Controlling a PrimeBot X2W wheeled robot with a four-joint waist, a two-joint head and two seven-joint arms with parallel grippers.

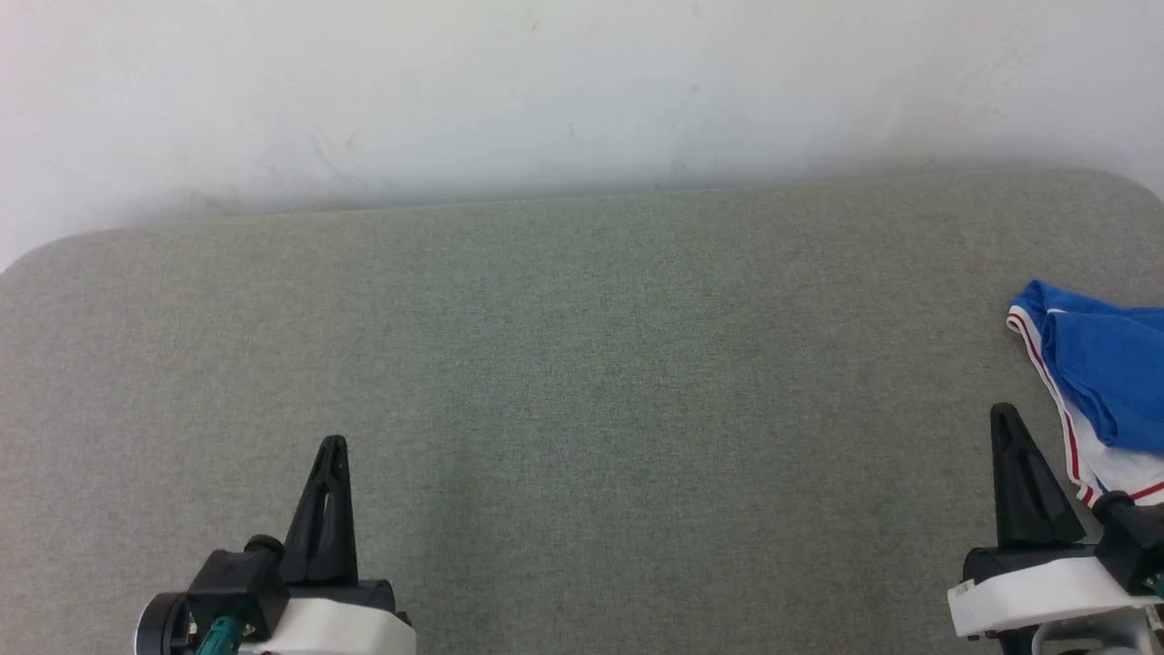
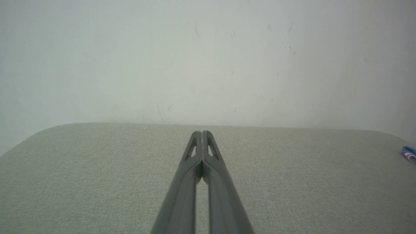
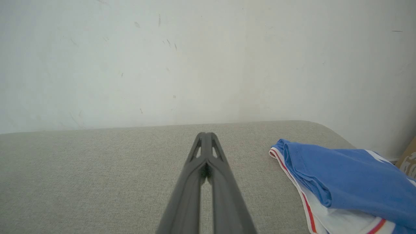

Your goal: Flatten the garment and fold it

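Note:
The garment (image 1: pixel 1105 382) is a blue shirt with white and red-striped trim, lying bunched at the table's right edge and partly cut off by the frame. The right wrist view shows the garment (image 3: pixel 344 182) to the right of my fingers, apart from them. A small corner of the garment (image 2: pixel 409 153) shows at the far right of the left wrist view. My right gripper (image 1: pixel 1003 414) is shut and empty, just left of the cloth. My left gripper (image 1: pixel 335 446) is shut and empty at the lower left, over bare table.
The grey-green fabric table (image 1: pixel 582 364) has rounded far corners and stands against a white scuffed wall (image 1: pixel 582 91). A brown object (image 3: pixel 410 159) pokes in at the right edge of the right wrist view, beyond the table.

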